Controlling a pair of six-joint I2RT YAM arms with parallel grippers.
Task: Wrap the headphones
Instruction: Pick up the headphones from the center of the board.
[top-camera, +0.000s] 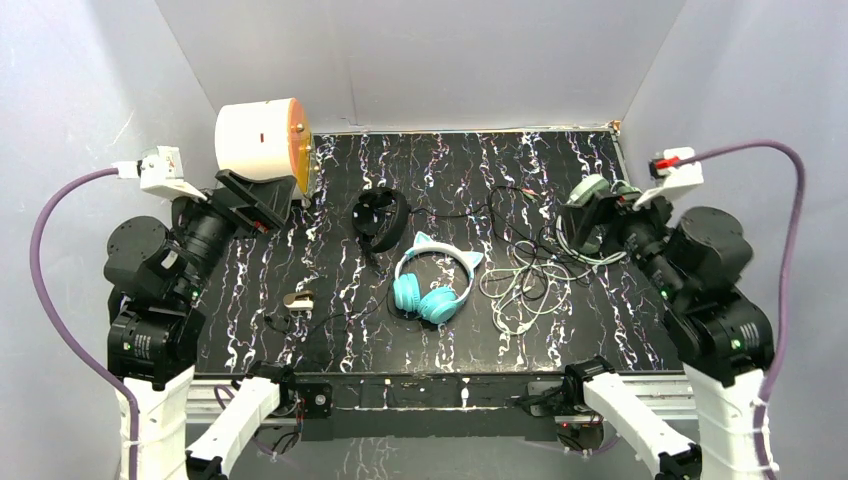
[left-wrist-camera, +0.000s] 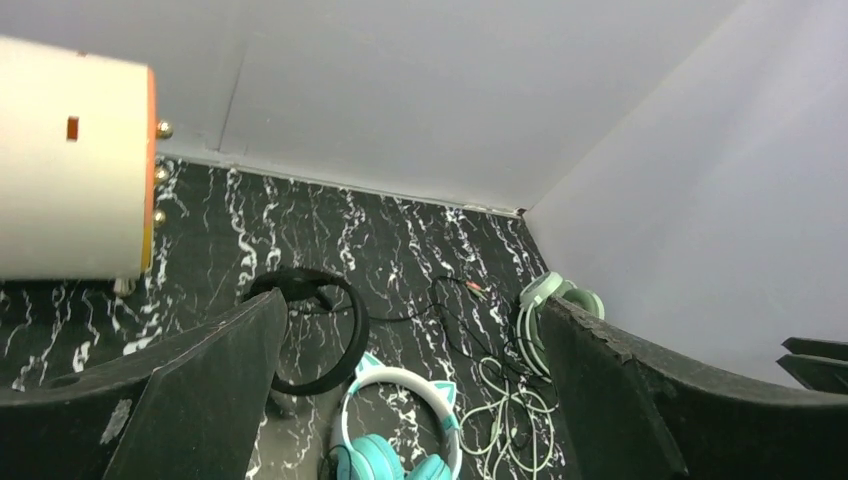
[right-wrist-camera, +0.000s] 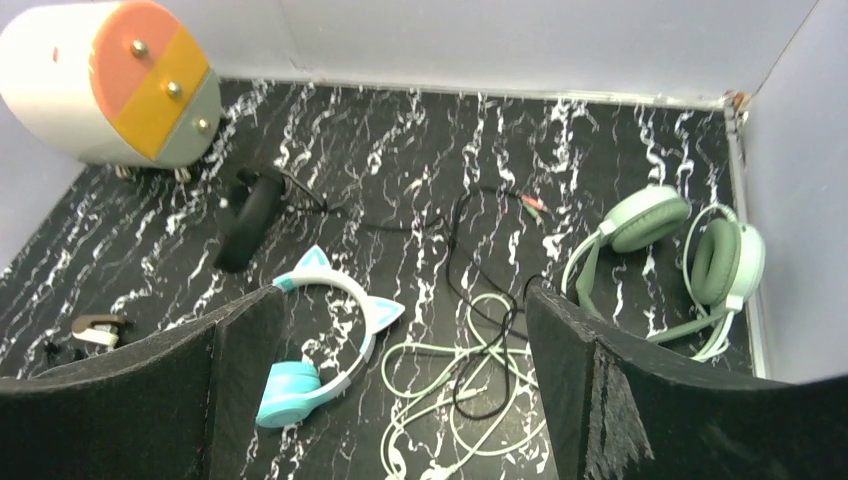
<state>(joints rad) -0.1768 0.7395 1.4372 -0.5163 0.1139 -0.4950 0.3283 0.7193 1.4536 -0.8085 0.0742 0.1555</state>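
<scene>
Teal cat-ear headset (top-camera: 432, 285): table centre, flat; likely my first pick.
Black headset (top-camera: 381, 218): 11 o'clock of teal, black cord (right-wrist-camera: 449, 250) running toward 3.
Sage-green headset (right-wrist-camera: 690, 255): 3 o'clock edge, near wall (right-wrist-camera: 790, 200); pale cable (top-camera: 515, 285) heaped at 4, crossing black cord.
My left gripper (left-wrist-camera: 412, 303): wide, empty, up at 9.
My right gripper (right-wrist-camera: 402, 295): wide, empty, over 3.
Room: bare marble table (top-camera: 470, 160) at 12; white drum (top-camera: 262, 140) blocks 10.

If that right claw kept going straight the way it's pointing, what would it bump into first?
Most likely the back wall, though depth is hard to judge from here.
</scene>
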